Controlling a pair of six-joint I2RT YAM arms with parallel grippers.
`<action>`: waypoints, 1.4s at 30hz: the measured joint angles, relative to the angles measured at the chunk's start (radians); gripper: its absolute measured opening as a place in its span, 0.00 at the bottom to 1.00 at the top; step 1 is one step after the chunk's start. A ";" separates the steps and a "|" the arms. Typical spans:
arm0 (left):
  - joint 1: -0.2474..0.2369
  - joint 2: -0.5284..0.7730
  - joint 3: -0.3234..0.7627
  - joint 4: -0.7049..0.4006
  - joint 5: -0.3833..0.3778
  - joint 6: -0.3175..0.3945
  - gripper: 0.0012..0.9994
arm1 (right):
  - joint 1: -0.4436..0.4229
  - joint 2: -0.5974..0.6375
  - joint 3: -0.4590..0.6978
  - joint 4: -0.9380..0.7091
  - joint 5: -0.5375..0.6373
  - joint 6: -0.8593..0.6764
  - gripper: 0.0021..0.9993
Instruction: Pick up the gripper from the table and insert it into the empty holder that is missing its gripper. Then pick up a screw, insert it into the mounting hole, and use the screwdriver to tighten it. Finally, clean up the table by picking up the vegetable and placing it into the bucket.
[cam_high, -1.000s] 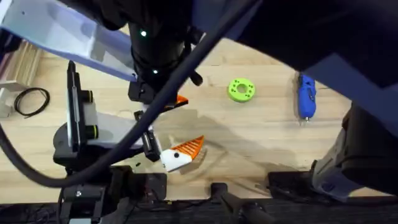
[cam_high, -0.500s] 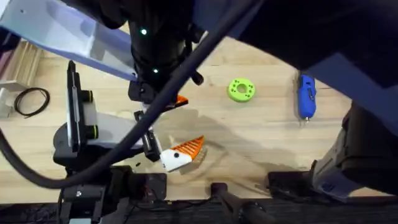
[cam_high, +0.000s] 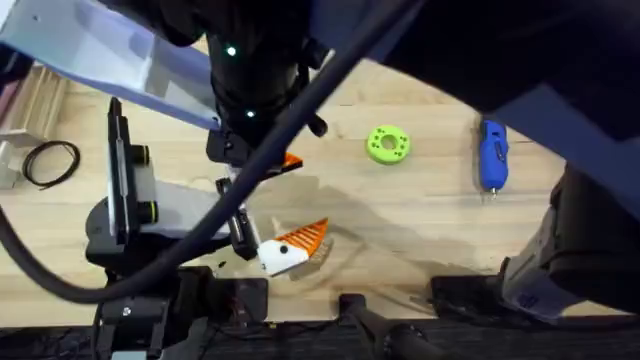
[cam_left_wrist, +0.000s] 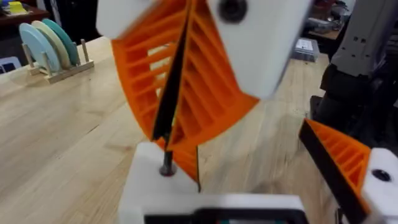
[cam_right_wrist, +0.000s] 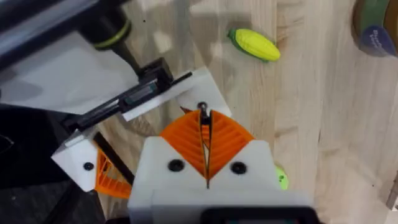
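Screw (cam_right_wrist: 202, 111): pinched upright at the very tip of my right jaws, with its lower end down on the white holder (cam_right_wrist: 186, 87). From the left wrist cam it looks like it's touching the top face, but I can't tell if it's actually in the hole.
Right jaws: shut tight on the screw, orange ribbed pads (cam_left_wrist: 205, 81) pressed flat together, pointing down at the holder.
Left jaws: standing wide apart with nothing between them. One side is the white holder, the other is the white mount with the orange finger (cam_left_wrist: 339, 162).
Holder: lower middle of the worktop (cam_high: 420, 220), right under the right arm. I can't make out whether the small orange tip is seated in it.
Screwdriver (cam_high: 491, 155): the blue one, lying flat way over on the right side, well apart from both arms.
Green disc (cam_high: 388, 143): sitting between the screwdriver and the arms.
Corn (cam_right_wrist: 254, 45): lying on its side on the bare wood past the holder, near the bucket (cam_right_wrist: 376, 25) but not touching it.
Cable coil (cam_high: 50, 162): black loop off at the far left edge.
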 joint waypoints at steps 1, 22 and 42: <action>0.000 0.000 0.000 0.000 0.000 0.000 0.99 | 0.000 0.000 0.000 -0.002 0.000 0.000 0.00; 0.000 0.000 0.000 0.000 0.000 0.000 0.99 | 0.000 0.006 -0.001 0.017 0.000 0.000 0.00; 0.000 0.000 0.000 0.000 0.000 -0.001 0.99 | 0.000 0.006 -0.002 0.001 -0.001 0.000 0.00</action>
